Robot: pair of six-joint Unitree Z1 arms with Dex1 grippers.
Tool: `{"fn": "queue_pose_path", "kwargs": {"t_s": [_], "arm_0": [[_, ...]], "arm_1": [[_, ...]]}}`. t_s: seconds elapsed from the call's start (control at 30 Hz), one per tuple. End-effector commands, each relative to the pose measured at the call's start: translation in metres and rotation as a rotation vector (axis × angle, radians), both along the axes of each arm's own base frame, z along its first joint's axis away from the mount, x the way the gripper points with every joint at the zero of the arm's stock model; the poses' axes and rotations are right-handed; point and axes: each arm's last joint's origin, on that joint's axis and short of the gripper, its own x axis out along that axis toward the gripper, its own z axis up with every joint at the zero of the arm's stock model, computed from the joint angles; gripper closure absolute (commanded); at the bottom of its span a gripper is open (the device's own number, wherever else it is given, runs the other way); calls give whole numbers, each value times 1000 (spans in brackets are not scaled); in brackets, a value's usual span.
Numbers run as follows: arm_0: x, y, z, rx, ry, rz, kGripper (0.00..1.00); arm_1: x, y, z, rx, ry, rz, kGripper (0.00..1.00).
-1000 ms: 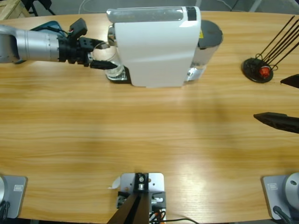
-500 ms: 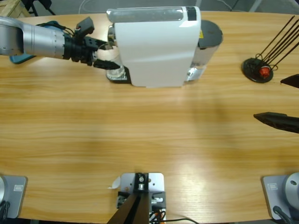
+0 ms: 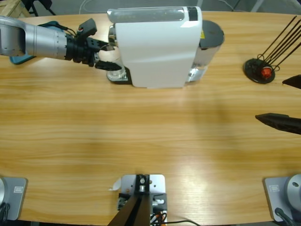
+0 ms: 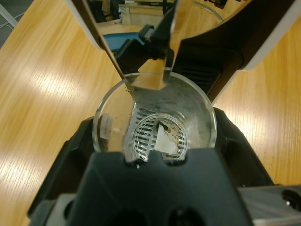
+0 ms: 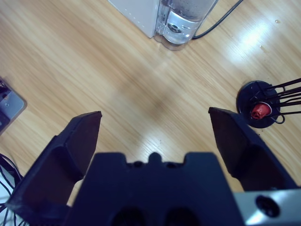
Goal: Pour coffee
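Left claw (image 3: 107,56) at glass (image 4: 155,120) under white coffee machine (image 3: 157,47); capsule rack (image 3: 260,70) well apart.

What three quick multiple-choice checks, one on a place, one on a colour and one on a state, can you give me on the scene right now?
1. Where is the clear glass cup?
A. On the coffee machine's drip grille under its spout
B. On bare table at mid-table
C. Beside the capsule stand

2. What colour is the capsule on the black stand?
A. Blue
B. Red
C. Green

3. How is the right gripper?
A. Shut on the cup
B. Shut on a capsule
C. Open, holding nothing

Answers: 1 A, the left wrist view shows the grille through the cup's base, with the left gripper around it. 2 B, it shows red in both views. 3 C, its jaws stand wide apart over bare table.
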Motion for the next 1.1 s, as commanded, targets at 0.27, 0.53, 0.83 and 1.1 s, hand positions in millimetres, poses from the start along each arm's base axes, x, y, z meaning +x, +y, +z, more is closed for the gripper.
{"fn": "queue_pose_path", "kwargs": {"t_s": [0.27,0.53,0.83,1.1], "arm_0": [[-11,12,-8,-4,53,-18,32],[-21,42,23,-41,-6,53,32],[-99,80,56,-107,133,323,32],[-152,96,86,18,207,420,32]], "arm_1": [[-1,-3,-4,-10,0,-8,0],[-4,-7,-1,2,-4,-12,0],[44,34,48,-40,82,-84,0],[143,84,103,-13,23,-238,56]]}}
